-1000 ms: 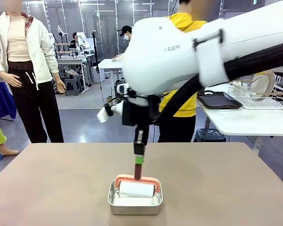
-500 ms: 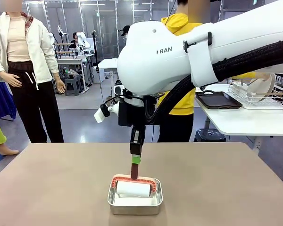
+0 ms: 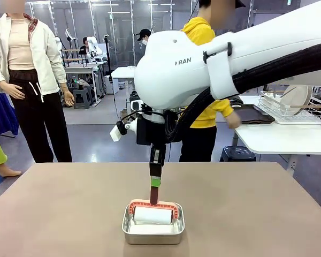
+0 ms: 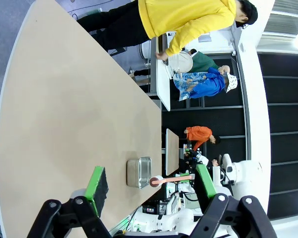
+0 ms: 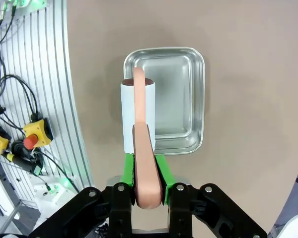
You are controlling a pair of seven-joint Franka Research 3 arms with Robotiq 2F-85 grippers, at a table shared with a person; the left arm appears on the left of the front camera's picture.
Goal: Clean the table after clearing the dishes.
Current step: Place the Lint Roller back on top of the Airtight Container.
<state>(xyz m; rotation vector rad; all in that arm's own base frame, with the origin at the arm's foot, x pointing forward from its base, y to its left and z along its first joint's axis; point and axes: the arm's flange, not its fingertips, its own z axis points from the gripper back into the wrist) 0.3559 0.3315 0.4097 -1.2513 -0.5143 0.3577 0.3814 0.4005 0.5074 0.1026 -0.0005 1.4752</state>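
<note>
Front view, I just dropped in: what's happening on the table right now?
The right pincer is shut on the pink handle of a lint roller, holding its white roll over the steel pan on the table. The left pincer hangs open above the tabletop, holding nothing. Beyond the table, a person in a yellow hoodie reaches toward a dark tray on the white side table.

Steel pan (image 3: 153, 230) mid-foreground, white lint roller (image 3: 153, 214) with salmon handle over it; yellow-hooded person (image 3: 203, 80) beyond.
</note>
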